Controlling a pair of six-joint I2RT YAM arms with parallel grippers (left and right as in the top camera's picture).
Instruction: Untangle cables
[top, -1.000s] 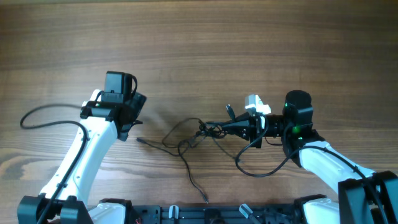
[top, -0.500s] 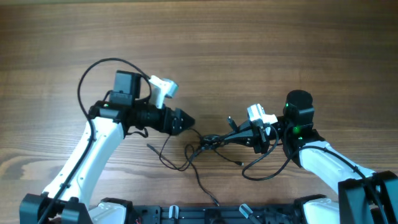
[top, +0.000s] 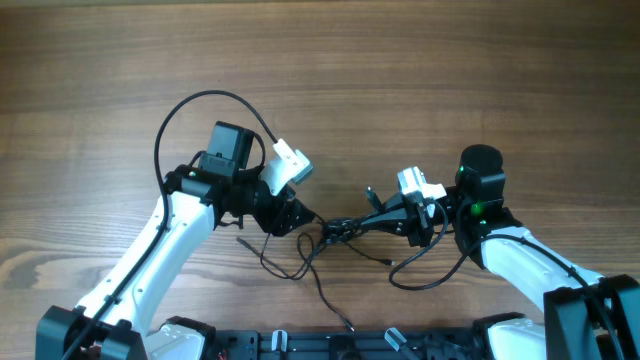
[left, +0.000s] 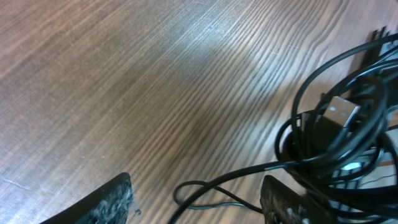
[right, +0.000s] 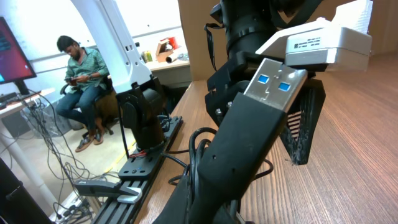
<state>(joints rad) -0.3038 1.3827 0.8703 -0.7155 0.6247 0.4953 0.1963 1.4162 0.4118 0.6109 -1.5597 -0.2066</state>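
The cables are thin black wires bunched in a small knot at the table's middle front, with loose strands trailing left and toward the front edge. My right gripper is shut on the thin cables at the right of the knot, with a black USB plug with a silver end sticking out free. My left gripper is open just left of the knot. In the left wrist view its fingers straddle a thin wire loop, and the bunch lies to the right.
The left arm's thick black cable arcs over the table behind it. The right arm's thick cable loops in front. A black rail runs along the front edge. Bare wood lies behind both arms.
My left arm has swung right from the table's left side and its open gripper now sits at the knot. My right gripper shifted slightly forward a second ago and has since held still.
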